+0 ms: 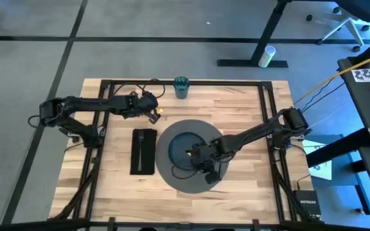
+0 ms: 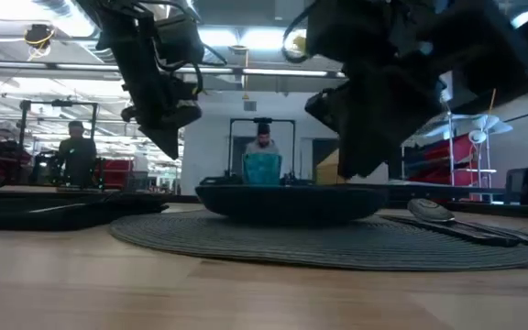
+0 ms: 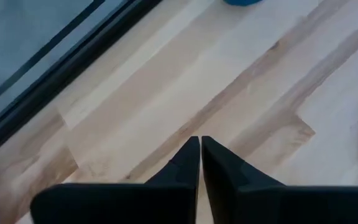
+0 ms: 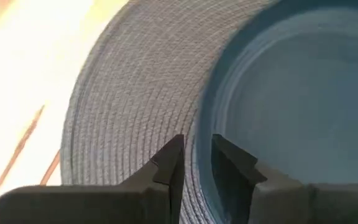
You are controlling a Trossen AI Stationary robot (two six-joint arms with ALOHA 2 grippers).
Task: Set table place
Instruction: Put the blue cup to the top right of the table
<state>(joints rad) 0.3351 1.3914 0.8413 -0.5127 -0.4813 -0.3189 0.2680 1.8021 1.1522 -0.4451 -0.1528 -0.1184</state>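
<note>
Checked all four views for lettering: some legible in the high view. Noted dark print on a white sheet (image 1: pixel 369 75) at the right edge of the high view, and the brand NETGEAR on a black box (image 1: pixel 306 204) beside the desk (image 1: pixel 243 115).

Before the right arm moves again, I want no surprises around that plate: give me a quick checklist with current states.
1. Plate sits on the mat: ok.
2. Right gripper at the plate's rim, fingers slightly apart, nothing between them: ok.
3. Whether those fingers touch the rim or mat: cannot tell.
4. Left gripper shut, empty, over bare table, away from the mat: ok.
5. Napkin lies flat beside the mat: ok.
6. Cup upright near the table's far edge, away from both arms: ok.
</note>
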